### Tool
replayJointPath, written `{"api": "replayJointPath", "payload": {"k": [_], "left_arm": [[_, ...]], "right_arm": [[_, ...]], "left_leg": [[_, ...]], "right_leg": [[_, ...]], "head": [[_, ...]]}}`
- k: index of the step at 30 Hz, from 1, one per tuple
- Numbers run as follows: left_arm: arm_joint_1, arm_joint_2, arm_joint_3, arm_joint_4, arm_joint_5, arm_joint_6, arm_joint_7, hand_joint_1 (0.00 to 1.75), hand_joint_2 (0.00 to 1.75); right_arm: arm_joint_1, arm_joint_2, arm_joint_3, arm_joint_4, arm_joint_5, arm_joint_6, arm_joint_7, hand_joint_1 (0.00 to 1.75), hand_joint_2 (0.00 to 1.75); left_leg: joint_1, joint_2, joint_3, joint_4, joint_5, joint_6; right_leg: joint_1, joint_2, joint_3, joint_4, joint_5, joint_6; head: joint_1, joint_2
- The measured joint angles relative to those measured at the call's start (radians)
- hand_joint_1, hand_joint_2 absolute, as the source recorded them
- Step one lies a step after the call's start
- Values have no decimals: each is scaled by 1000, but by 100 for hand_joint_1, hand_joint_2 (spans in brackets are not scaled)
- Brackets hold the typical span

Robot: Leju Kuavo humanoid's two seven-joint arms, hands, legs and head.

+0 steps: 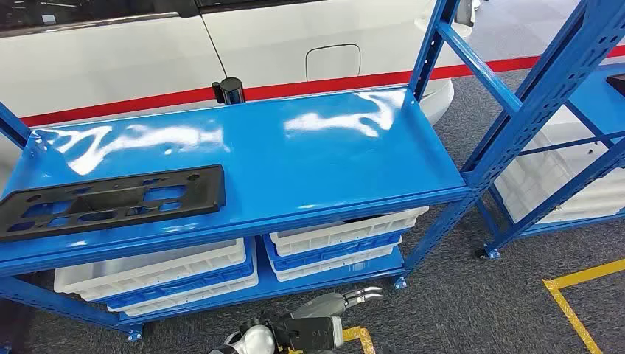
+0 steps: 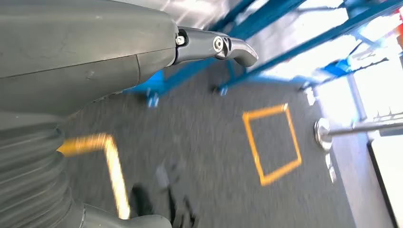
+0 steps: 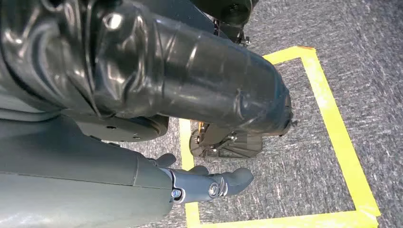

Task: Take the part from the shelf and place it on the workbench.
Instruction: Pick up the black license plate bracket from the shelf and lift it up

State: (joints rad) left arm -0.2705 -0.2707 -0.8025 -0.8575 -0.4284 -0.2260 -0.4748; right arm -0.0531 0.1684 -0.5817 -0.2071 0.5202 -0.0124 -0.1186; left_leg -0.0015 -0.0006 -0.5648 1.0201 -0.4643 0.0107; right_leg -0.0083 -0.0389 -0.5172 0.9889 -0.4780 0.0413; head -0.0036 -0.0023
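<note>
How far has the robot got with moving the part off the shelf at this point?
Nothing looks done yet. The black part lies flat on the left of the blue shelf, untouched. The right hand hangs low in front of the shelf, holding nothing; the left hand also holds nothing. Reaching, grasping and carrying to the workbench all remain.

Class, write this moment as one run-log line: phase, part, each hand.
phase: before reach | black part: flat on blue shelf top, untouched | left hand: low, holds nothing | right hand: low, holds nothing

No text, label, brand or number can be read on the shelf (image 1: 309, 158), the bins, the car or the floor.
</note>
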Motion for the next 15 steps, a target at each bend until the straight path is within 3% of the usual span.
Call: {"api": "replayJointPath", "payload": {"k": [11,15], "left_arm": [[-19,96,-45,-344,30,167,42,0,175],[-18,120,-45,-423,25,188,45,0,175]], "right_arm": [[1,3,-44,0,-8,-15,-1,0,0],[1,6,-52,0,-9,-15,-2,0,0]], "left_leg": [[0,0,0,0,0,0],[0,0,0,0,0,0]], "right_leg": [[0,0,0,0,0,0],[0,0,0,0,0,0]], "head": [[0,0],[0,0]]}}
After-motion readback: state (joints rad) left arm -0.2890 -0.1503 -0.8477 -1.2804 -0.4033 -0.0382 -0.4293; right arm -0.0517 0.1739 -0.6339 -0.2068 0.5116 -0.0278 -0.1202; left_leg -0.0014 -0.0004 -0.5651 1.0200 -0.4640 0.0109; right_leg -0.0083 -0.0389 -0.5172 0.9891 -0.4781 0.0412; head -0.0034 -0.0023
